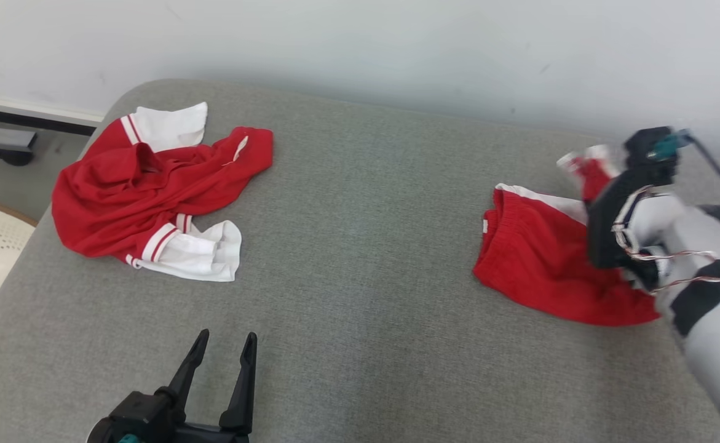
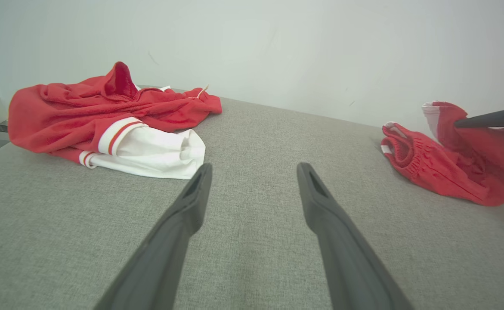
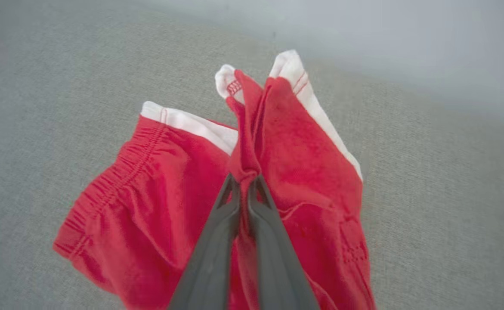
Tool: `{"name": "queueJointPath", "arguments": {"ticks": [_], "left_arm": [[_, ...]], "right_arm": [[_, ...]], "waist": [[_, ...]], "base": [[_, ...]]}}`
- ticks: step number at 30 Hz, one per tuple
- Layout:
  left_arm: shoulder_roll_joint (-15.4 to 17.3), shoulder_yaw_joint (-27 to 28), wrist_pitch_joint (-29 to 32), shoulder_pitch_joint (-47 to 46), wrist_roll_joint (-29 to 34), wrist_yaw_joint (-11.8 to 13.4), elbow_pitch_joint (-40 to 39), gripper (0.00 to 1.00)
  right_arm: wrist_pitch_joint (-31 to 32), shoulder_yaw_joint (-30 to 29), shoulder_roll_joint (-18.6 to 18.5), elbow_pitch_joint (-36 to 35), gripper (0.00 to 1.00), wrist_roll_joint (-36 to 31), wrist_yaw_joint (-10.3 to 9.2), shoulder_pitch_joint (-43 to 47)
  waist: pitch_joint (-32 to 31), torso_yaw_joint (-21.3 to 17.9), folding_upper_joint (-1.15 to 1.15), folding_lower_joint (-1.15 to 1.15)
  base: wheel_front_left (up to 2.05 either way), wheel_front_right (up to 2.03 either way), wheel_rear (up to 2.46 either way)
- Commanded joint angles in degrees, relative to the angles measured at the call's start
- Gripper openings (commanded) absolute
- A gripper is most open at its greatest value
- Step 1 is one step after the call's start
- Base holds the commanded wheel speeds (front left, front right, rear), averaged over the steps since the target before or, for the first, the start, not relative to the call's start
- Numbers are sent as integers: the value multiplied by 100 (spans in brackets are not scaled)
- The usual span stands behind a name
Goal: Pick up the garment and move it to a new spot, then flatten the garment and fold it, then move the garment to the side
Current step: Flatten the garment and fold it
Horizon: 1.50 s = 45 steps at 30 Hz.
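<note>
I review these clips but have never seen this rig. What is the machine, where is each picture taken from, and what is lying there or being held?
It is a two-armed robot. One picture looks down from its head; the other two look along each arm's fingers. On the grey cushion lie a crumpled red and white shirt and red shorts. The right tool is shut on a fold of the shorts. The left tool is open, holding nothing, above bare cushion.

shorts (image 3: pixel 165 215): red, white trim | shirt (image 1: pixel 132 191): red, white striped cuffs | couch (image 1: pixel 360 246): grey, probably
</note>
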Motion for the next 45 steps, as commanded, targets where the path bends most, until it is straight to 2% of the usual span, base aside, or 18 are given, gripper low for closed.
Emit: {"name": "queueJointPath", "arguments": {"ticks": [1,9,18,19,20,21,28,32,37,38,39,40,45], "left_arm": [[-23,-13,8,6,-64,-11,10,100],[-60,-133,24,-32,-42,-23,32,100],[-53,-144,-4,-11,-99,-4,99,100],[-46,-144,-9,-6,-107,-5,102,100],[-43,-144,-13,-8,-114,-6,109,100],[-42,-146,-16,-13,-107,-3,114,100],[-1,-107,-34,38,-134,56,118,100],[30,-85,-44,81,-139,81,70,100],[56,-106,-48,110,-145,84,25,100],[59,-111,-52,109,-139,89,21,100],[55,-116,-57,102,-138,94,15,100],[50,-122,-56,88,-135,95,12,100],[29,-122,-69,8,-111,113,-12,100]], "right_arm": [[99,50,148,-83,0,-17,-11,68],[179,-8,510,19,0,-23,-11,22],[-137,-240,814,544,0,-88,-11,-90],[-189,-271,836,574,3,-83,-11,-90],[-223,-296,857,606,82,-82,-11,-81],[-259,-329,888,628,100,-56,-11,-78],[-421,-460,883,530,100,99,-11,-199],[-618,-510,580,396,100,152,-11,-188],[-762,-475,219,582,100,-58,-11,9],[-765,-484,192,612,42,-70,-11,61],[-791,-482,180,634,12,-91,-11,111],[-789,-464,186,656,0,-106,-11,173],[-809,-273,389,697,0,-246,-11,429]], "waist": [[-3,84,0,0],[42,273,0,0],[38,500,0,0],[40,513,0,0],[39,524,0,0],[36,532,0,0],[-61,439,0,0],[-140,322,0,0],[-206,202,0,0],[-207,192,0,0],[-204,184,0,0],[-195,183,0,0],[-131,206,0,0]], "base": [[0,0,0],[0,0,0],[0,0,0],[0,0,0],[0,0,0],[0,0,0],[0,0,0],[0,0,0],[0,0,0],[0,0,0],[0,0,0],[0,0,0],[0,0,0]]}}
